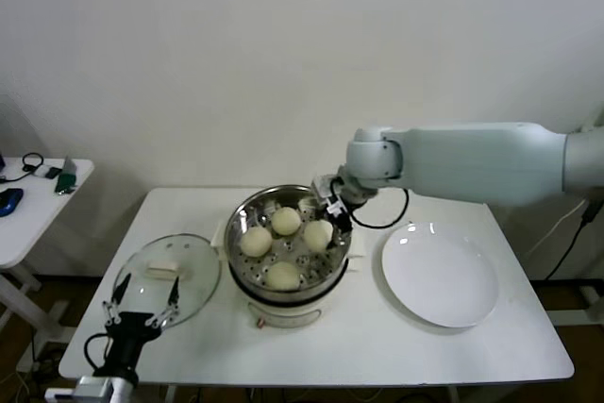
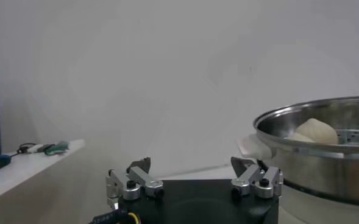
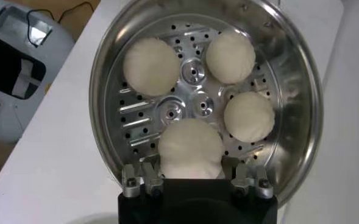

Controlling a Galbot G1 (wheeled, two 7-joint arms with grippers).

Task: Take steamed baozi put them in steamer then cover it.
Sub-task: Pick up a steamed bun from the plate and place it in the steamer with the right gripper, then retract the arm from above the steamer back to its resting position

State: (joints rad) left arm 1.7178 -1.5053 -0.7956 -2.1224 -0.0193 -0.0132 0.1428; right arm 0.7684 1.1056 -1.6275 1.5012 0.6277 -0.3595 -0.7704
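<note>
The steamer [image 1: 247, 209] stands mid-table on its cream pot base [image 1: 283, 313]. Four baozi are in it: [image 1: 256, 241], [image 1: 286, 221], [image 1: 317, 234], [image 1: 282, 276]. My right gripper [image 1: 332, 207] hangs over the steamer's far right rim, holding a baozi. In the right wrist view its jaws [image 3: 191, 173] grip the nearest baozi [image 3: 190, 143] over the perforated floor [image 3: 167, 112]. The glass cover [image 1: 170, 271] lies flat on the table left of the steamer. My left gripper [image 1: 146, 297] is open and empty at the cover's near edge; it also shows in the left wrist view [image 2: 191, 164].
A flat white plate [image 1: 440, 274] lies on the table right of the steamer. A small side table [image 1: 38, 191] with cables and devices stands at the far left. The left wrist view shows the steamer's rim [image 2: 313, 115] and a pot handle [image 2: 252, 146].
</note>
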